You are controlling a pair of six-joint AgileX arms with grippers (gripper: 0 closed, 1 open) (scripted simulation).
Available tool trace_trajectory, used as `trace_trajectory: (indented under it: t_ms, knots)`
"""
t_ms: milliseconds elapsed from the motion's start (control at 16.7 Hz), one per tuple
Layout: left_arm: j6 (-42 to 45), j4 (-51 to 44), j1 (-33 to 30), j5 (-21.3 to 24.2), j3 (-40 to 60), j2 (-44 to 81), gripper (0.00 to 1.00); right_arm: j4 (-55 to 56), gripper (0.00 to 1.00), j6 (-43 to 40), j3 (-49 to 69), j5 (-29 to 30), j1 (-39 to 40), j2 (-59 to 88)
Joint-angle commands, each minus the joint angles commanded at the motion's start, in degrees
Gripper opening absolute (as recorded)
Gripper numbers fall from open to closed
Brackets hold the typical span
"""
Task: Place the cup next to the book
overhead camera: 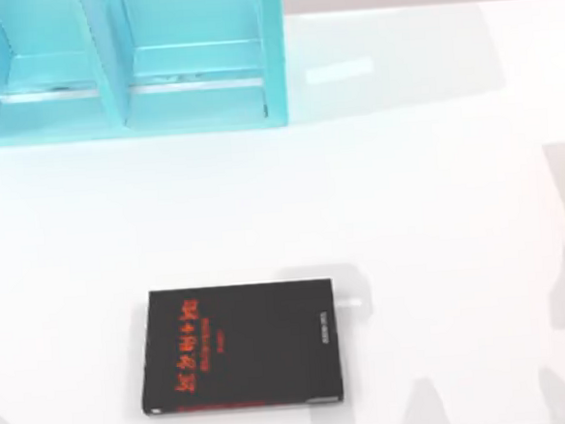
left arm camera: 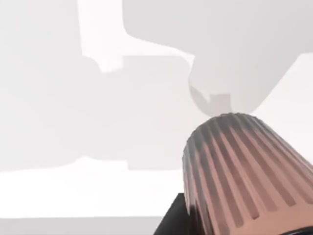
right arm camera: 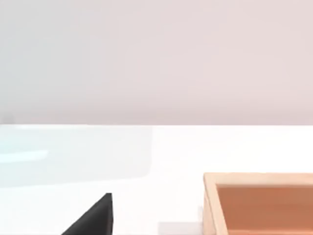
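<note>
One book [overhead camera: 241,346] lies flat on the white counter [overhead camera: 427,192], at about six o'clock in the top view, a little left of centre, black cover up with red characters running along its left part and small grey print near its right edge. At eleven o'clock stands a turquoise shelf unit [overhead camera: 122,63] with two open compartments, well apart from the book. Just beside the book's upper right corner a small pale shape [overhead camera: 350,302] rests on the counter, too faint to identify. Grey shadows fall across the counter at three o'clock and along the near edge. From the left wrist view, the cup [left arm camera: 244,171] looms very close, reddish-brown to pink with fine ribs down its sides, and a black finger of the left pincer shows just beside it; whether cup and finger touch I cannot tell. Of the left pincer, whether it is wide, narrow or holding the cup I cannot tell. From the right wrist view, a black tip of the right pincer shows over the counter, and a shallow wooden tray [right arm camera: 259,203] with an orange-brown inside lies near it but apart. How the right pincer stands I cannot tell either.
</note>
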Motion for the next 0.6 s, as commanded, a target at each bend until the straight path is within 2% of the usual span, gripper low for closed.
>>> trace_trajectory:
  t_ms: [420, 600]
  knots:
    - [-0.5, -0.6, -0.2, 0.0, 0.7, -0.4, 0.00, 0.0, 1.00, 0.0, 0.0, 0.0, 0.0, 0.0]
    - [-5.7, -0.7, -2.1, 0.1, 0.7, -1.2, 0.00, 0.0, 1.00, 0.0, 0.0, 0.0, 0.0, 0.0]
